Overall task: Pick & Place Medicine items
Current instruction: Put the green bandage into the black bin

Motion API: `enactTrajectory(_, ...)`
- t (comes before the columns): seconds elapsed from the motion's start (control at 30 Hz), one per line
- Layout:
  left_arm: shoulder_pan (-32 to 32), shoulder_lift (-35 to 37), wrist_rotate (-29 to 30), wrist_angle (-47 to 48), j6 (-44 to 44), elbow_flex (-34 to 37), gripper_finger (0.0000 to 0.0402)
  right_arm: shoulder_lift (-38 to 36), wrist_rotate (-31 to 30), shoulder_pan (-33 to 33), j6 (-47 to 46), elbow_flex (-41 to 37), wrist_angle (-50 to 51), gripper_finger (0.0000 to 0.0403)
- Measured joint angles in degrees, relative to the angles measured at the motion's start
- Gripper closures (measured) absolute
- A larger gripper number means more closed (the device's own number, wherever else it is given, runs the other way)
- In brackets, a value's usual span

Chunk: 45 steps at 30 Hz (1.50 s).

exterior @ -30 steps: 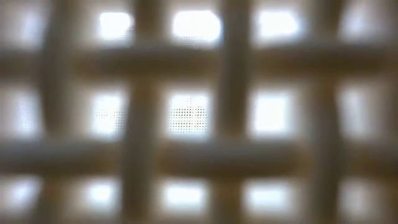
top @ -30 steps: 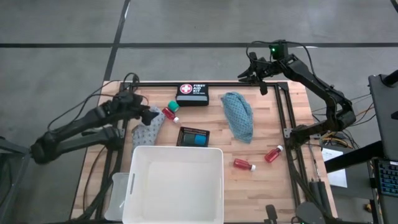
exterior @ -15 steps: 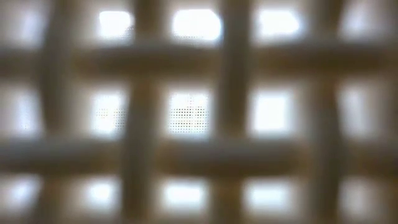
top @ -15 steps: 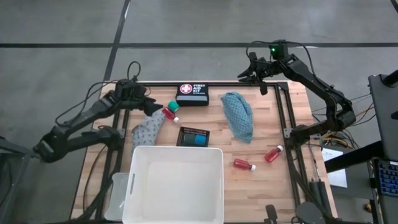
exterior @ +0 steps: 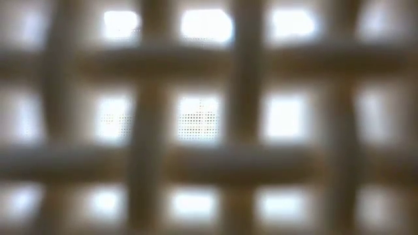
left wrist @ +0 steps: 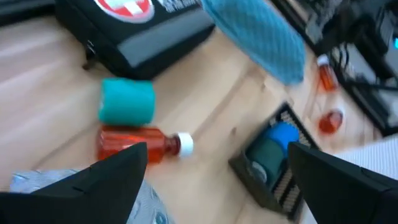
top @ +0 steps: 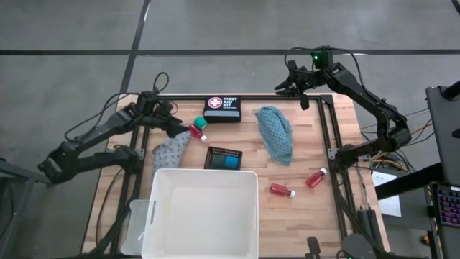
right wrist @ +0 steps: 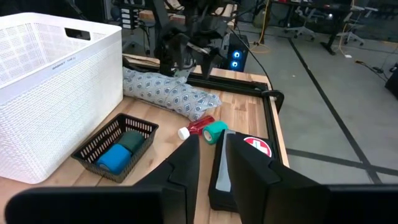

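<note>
Two pincers showed: the left pincer (top: 175, 124) hung wide over the red bottle (top: 197, 132) beside the grey cloth (top: 171, 150), probably lining up a grab; the right pincer (top: 293, 85) idled nearly closed, empty, past the table (top: 316, 208).

The left gripper (top: 175, 126) reaches low with fingers spread wide, while the right gripper (top: 290, 81) hangs raised, fingers nearly together.

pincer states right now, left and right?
Left pincer: open, empty, above the red bottle by the grey cloth.
Right pincer: nearly closed, empty, at the table's far edge.
</note>
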<state>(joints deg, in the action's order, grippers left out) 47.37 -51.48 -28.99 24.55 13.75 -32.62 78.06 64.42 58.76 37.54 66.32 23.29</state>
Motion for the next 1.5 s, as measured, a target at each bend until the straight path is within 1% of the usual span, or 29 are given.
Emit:
enactTrajectory(0.13, -6.1, 0.0, 3.0, 0.1, -1.5, 0.0, 0.0028, 0.0, 0.0, 0.0, 0.0, 0.0, 0.0, 0.0333)
enactTrajectory(0.27, -13.5, 0.0, 7.2, -3.1, -1.8, -0.1, 0.0044, 0.0, 0.0, 0.0, 0.0, 0.0, 0.0, 0.0335)
enactTrajectory(0.37, -17.6, 0.0, 11.0, -4.3, -1.8, -0.2, 0.0051, 0.0, 0.0, 0.0, 0.0, 0.0, 0.0, 0.0331)
enactTrajectory(0.5, -20.7, 0.0, 14.6, -4.7, -1.8, -0.5, 0.0054, 0.0, 0.0, 0.0, 0.0, 0.0, 0.0, 0.0324)
enactTrajectory(0.67, -21.9, -1.3, 15.3, -10.2, -1.9, -0.5, 0.0054, 0.0, 0.0, 0.0, 0.0, 0.0, 0.0, 0.0317)
enactTrajectory(0.8, -22.5, -5.7, 15.3, -16.3, -2.0, -0.5, 0.0055, 0.0, 0.0, 0.0, 0.0, 0.0, 0.0, 0.0314)
enactTrajectory(0.93, -23.8, -12.9, 15.3, -22.4, -2.0, -0.5, 0.0055, 0.0, 0.0, 0.0, 0.0, 0.0, 0.0, 0.0316)
enactTrajectory(1.03, -24.3, -18.8, 15.7, -23.9, -2.0, -2.1, 0.0055, 0.0, 0.0, 0.0, 0.0, 0.0, 0.0, 0.0322)
enactTrajectory(1.1, -24.3, -22.2, 15.9, -23.7, -2.1, -4.2, 0.0055, 0.0, 0.0, 0.0, 0.0, 0.0, 0.0, 0.0325)
enactTrajectory(1.17, -24.3, -24.9, 16.0, -22.3, -4.3, -6.3, 0.0055, 0.0, 0.0, 0.0, 0.0, 0.0, 0.0, 0.0329)
enactTrajectory(1.27, -24.0, -27.5, 16.2, -19.1, -5.6, -10.1, 0.0055, 0.0, 0.0, 0.0, 0.0, 0.0, 0.0, 0.0333)
enactTrajectory(1.4, -23.7, -29.0, 19.5, -10.5, -3.5, -14.8, 0.0055, 0.0, 0.0, 0.0, 0.0, 0.0, 0.0, 0.0335)
enactTrajectory(1.5, -23.6, -28.8, 22.8, -3.7, 1.5, -17.7, 0.0055, 0.0, -0.9, 0.0, 0.2, 0.0, 0.0, 0.0332)
